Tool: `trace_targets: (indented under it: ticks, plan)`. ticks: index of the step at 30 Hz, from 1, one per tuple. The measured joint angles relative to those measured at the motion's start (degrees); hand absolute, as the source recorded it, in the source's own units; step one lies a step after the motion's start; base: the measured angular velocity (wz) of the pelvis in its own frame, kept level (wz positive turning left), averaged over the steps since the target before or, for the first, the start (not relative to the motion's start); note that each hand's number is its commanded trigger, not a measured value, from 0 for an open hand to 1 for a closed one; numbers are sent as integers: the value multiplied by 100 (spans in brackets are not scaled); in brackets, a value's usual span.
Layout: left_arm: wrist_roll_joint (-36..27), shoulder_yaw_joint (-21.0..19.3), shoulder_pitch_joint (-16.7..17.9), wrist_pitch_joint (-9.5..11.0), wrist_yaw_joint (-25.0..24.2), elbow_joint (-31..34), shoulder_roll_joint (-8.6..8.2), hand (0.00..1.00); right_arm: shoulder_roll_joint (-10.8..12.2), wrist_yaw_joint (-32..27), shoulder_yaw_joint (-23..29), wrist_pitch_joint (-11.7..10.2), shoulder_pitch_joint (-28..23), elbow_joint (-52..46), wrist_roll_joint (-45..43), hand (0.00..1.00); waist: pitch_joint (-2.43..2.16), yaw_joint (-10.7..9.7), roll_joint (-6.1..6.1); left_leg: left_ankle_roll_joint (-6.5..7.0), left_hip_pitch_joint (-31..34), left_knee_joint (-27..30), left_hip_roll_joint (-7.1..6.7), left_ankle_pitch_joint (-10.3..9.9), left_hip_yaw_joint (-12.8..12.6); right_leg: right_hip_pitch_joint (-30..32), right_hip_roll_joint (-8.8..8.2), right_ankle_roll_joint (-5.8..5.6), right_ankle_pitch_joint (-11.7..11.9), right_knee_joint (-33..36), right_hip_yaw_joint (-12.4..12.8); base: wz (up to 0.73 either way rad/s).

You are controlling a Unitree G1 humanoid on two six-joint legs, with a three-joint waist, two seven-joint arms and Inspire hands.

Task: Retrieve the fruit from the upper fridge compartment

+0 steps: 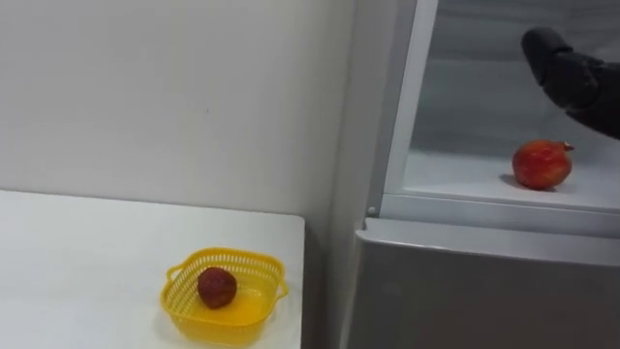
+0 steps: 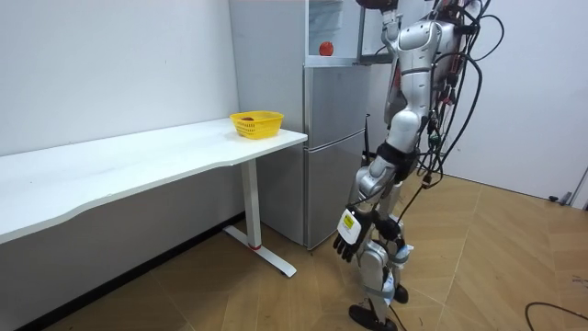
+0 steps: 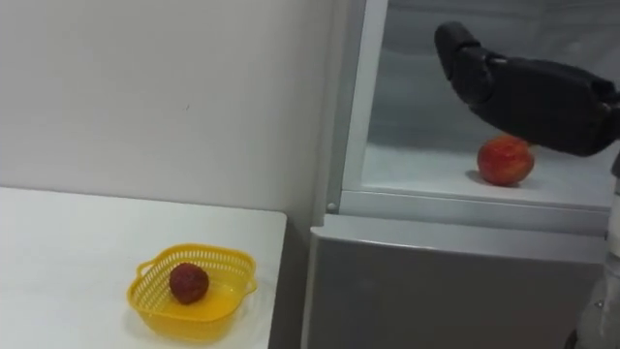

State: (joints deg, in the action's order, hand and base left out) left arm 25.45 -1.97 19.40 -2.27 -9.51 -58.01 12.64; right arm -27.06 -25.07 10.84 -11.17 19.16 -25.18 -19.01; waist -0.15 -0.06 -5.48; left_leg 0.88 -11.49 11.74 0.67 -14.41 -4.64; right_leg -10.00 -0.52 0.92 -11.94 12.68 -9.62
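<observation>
A red round fruit (image 1: 542, 164) lies on the white shelf (image 1: 450, 177) of the upper fridge compartment, which stands uncovered. My right hand (image 3: 513, 92) reaches in from the right and hovers just above and in front of the fruit, fingers stretched out and a little bent, holding nothing. It is apart from the fruit. My left hand (image 2: 347, 243) hangs relaxed at my side. In the room view I stand upright, close in front of the fridge (image 2: 335, 138).
On the white table (image 1: 77, 271) left of the fridge, a yellow basket (image 1: 177, 281) near the right edge holds a dark red fruit (image 1: 216, 287). The lower fridge door (image 1: 465, 291) is shut. A white wall runs behind the table.
</observation>
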Motion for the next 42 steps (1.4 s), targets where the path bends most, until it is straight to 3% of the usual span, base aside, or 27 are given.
trace_targets:
  ticks: [8, 15, 22, 29, 42]
  plan:
    - [-3, 30, -134, 25, 29, -235, 13, 0, -105, 75, 3, -10, -1, 639, 650, 0, 37, -77, -99, -4, 3, -16, 4, -4, 3, 11, 6, -1, 0, -19, -9, 0]
    - [48, 2, -162, 11, 53, -259, 8, 0, -139, 338, 17, 213, -6, 1590, 1136, 0, 25, -91, -111, -5, 111, -15, 12, -3, -27, 113, 13, 1, 2, -2, -8, 0]
    - [9, 16, -134, -24, 18, -257, 43, 0, -159, 454, -4, 485, -5, 2278, 1195, 0, 7, 76, -163, -6, 151, -26, 20, -2, 5, 196, 27, 1, 2, 1, -8, -2]
    - [-8, 5, -168, -96, 1, -245, 59, 0, -291, 453, -5, 566, 22, 2980, 1596, 0, 19, 208, -300, -7, 294, 59, -7, -2, 168, 192, -12, 1, 1, -6, -164, 11]
    - [-5, -18, -79, -158, -93, -179, 89, 0, -315, 466, -10, 727, 427, 4119, 2112, 0, 25, 229, -242, -6, 328, 124, -21, -2, 270, 199, -47, 0, 1, 11, -343, 4]
